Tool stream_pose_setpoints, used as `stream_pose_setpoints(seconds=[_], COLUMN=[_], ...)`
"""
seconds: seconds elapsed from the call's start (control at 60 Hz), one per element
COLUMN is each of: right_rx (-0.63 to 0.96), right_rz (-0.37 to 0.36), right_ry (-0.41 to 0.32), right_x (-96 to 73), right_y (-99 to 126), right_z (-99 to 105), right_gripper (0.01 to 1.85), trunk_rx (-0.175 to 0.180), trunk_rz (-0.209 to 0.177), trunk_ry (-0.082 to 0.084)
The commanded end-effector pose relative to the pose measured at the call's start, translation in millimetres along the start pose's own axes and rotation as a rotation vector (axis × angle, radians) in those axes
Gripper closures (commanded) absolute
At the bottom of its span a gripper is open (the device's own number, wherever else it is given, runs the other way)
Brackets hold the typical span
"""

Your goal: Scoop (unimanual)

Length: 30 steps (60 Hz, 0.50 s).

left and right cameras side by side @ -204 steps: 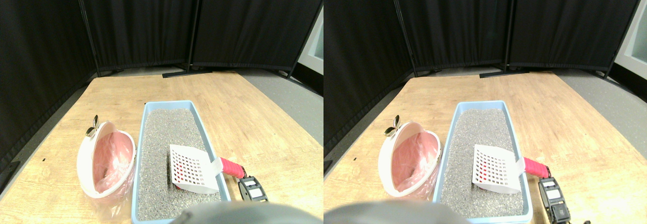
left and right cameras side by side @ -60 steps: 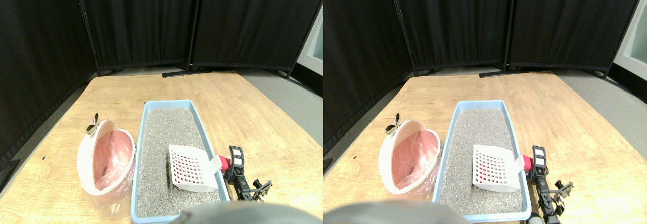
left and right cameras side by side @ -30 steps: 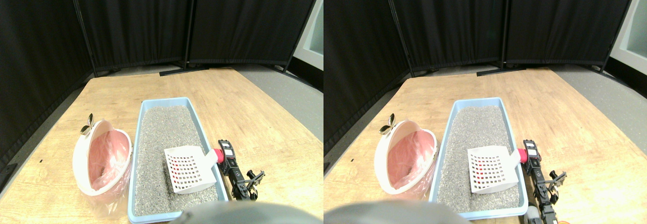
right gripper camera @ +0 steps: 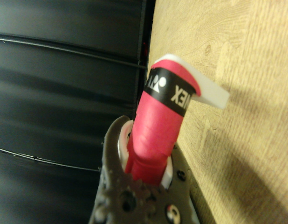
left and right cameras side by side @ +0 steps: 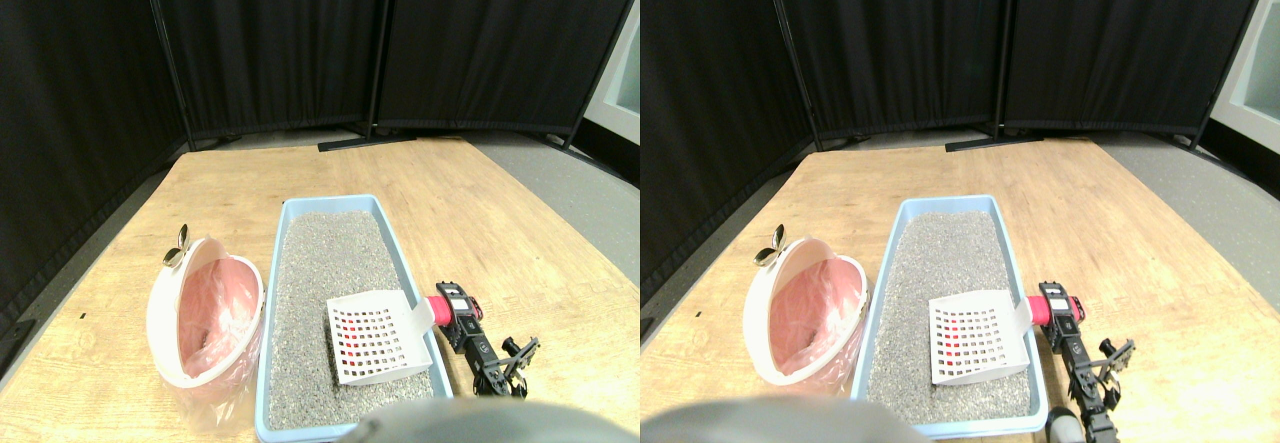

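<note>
One white slotted scoop [left and right cameras side by side: 375,338] lies in the blue litter tray [left and right cameras side by side: 296,208], head resting on grey litter [left and right cameras side by side: 325,263], its red wrapped handle [left and right cameras side by side: 437,313] poking over the tray's right rim. Right gripper [left and right cameras side by side: 455,308] clamped on that handle; wrist view confirms jaws around it. Pink-lined white bin [left and right cameras side by side: 205,318] sits just left of tray on wooden floor [left and right cameras side by side: 480,213].

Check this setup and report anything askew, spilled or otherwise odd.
No spill or damage shows. Only the white bin stands out: it is tipped on its side beside the blue litter tray, its pink liner facing the tray, seemingly on purpose. The right gripper is at the scoop's red handle.
</note>
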Motion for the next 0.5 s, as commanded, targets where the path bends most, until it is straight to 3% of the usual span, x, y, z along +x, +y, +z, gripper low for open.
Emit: stream_pose_setpoints(seconds=[0.017,0.083,0.3,0.333,0.383,0.4,0.417,0.5], right_rx=[-0.053,-0.101,-0.187,-0.207,-0.237,-0.237,-0.26,-0.297], right_rz=[0.025,0.082,0.123,0.134,0.165,0.165,0.158,0.172], right_ry=[-0.084,-0.126,-0.152,-0.159,-0.181,-0.181,-0.161,-0.164], right_x=[-1.7,1.0,3.5,4.9,6.1,6.1,6.4,9.1], right_y=[0.9,1.8,11.5,13.4,14.4,14.4,16.8,19.4], right_z=[19.4,30.5,61.1,66.8,69.6,69.6,75.3,83.0], right_gripper=[1.8,1.8,1.8,1.67,1.63,1.63,1.8,1.8], trunk_rx=[-0.027,-0.034,-0.053,-0.056,-0.062,-0.062,-0.068,-0.08], trunk_rz=[0.002,0.004,0.012,0.013,0.016,0.016,0.019,0.027], trunk_ry=[0.0,-0.001,-0.005,-0.004,-0.006,-0.006,-0.006,-0.007])
